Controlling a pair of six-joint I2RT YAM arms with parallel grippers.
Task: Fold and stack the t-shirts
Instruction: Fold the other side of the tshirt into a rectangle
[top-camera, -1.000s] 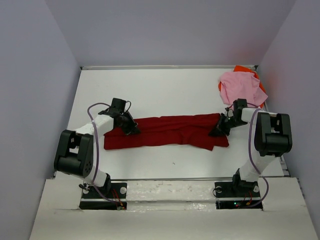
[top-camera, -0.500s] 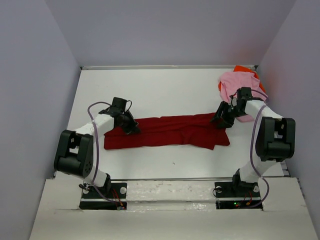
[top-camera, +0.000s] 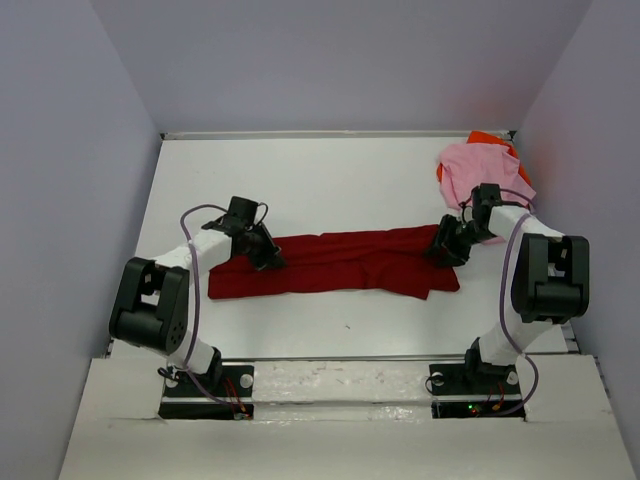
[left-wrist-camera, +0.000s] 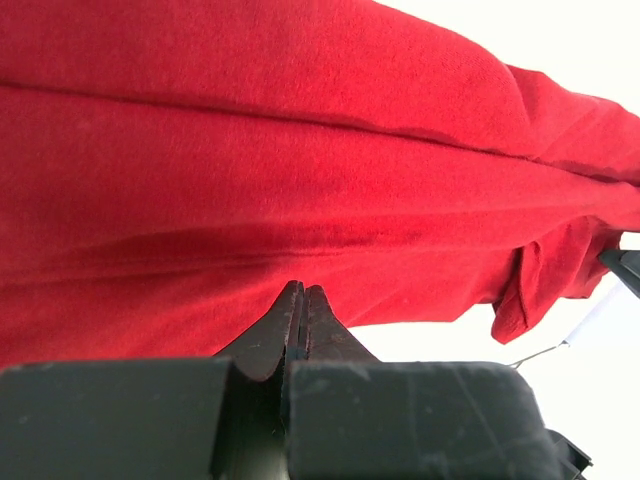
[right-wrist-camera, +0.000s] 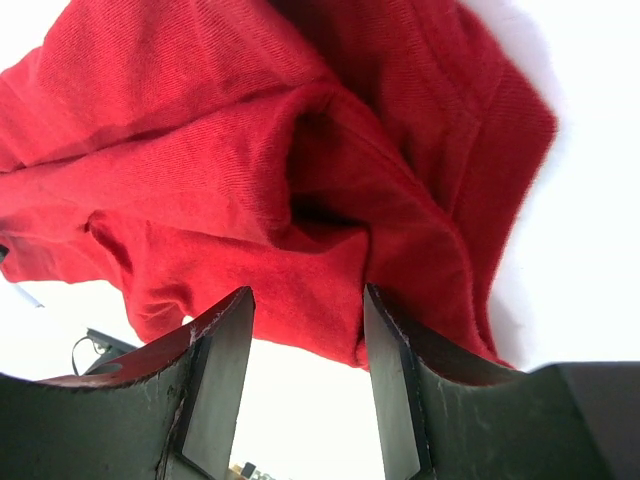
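Observation:
The dark red t-shirt lies as a long folded strip across the middle of the table. My left gripper is over the strip's left part. In the left wrist view its fingers are pressed shut, tips meeting over the red cloth. My right gripper hovers at the strip's right end, open. In the right wrist view it frames the bunched red hem without pinching it. The light pink t-shirt lies crumpled at the back right on the bright orange one.
White tabletop reaches back to a wall, with grey walls on both sides. The pink and orange pile sits close behind my right arm's wrist. Both arm bases stand at the near edge.
My right gripper opened and let go of the red shirt's right end, lifted toward the back, then came down a little. The left gripper stayed shut and barely moved.

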